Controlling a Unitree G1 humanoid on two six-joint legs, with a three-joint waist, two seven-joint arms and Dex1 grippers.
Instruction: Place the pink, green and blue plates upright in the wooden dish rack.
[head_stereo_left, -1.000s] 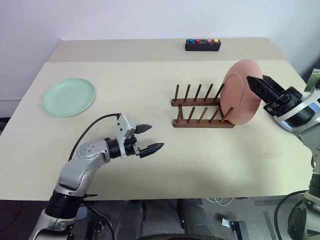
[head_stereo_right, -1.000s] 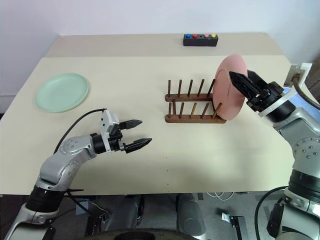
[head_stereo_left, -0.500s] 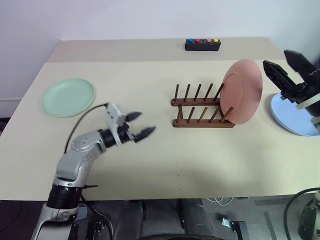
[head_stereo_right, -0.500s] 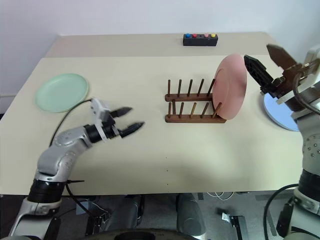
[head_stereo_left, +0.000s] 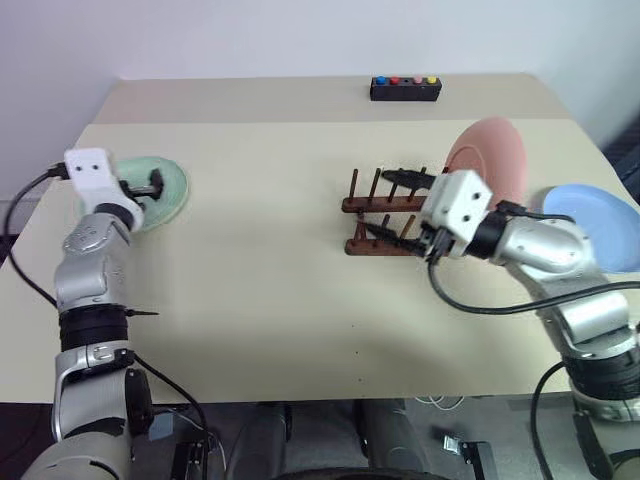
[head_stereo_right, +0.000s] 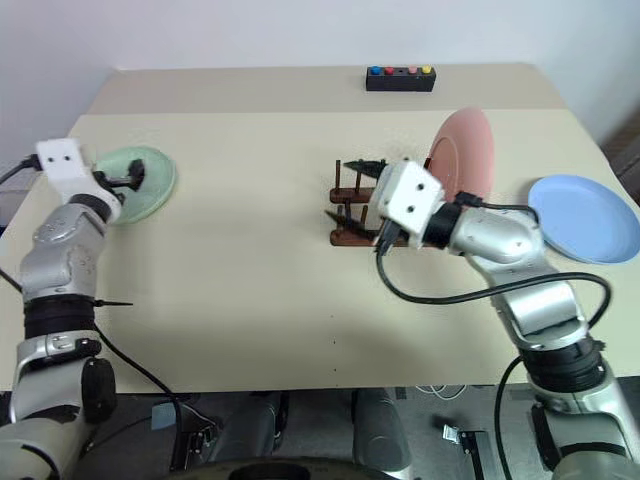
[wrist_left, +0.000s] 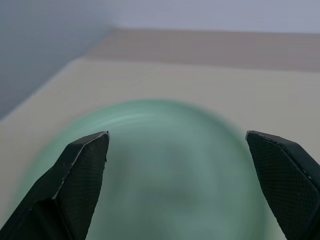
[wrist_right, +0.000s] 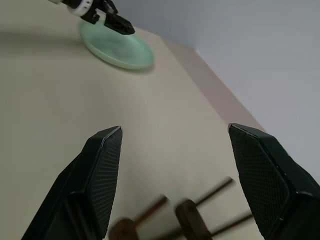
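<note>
with the round pink plate (head_stereo_left: 492, 160) upright at the 3 o'clock end of the dark wooden pegged rack (head_stereo_left: 392, 215), the empty, spread left gripper (wrist_left: 177, 150) should straddle the flat mint-green plate's (head_stereo_right: 150, 175) rim before closing; right gripper (wrist_right: 172, 165) gapes empty.

The pink plate (head_stereo_left: 492, 160) stands upright in the dark wooden dish rack (head_stereo_left: 385, 205); green plate (head_stereo_left: 165, 190) and blue plate (head_stereo_right: 585, 217) lie flat.
</note>
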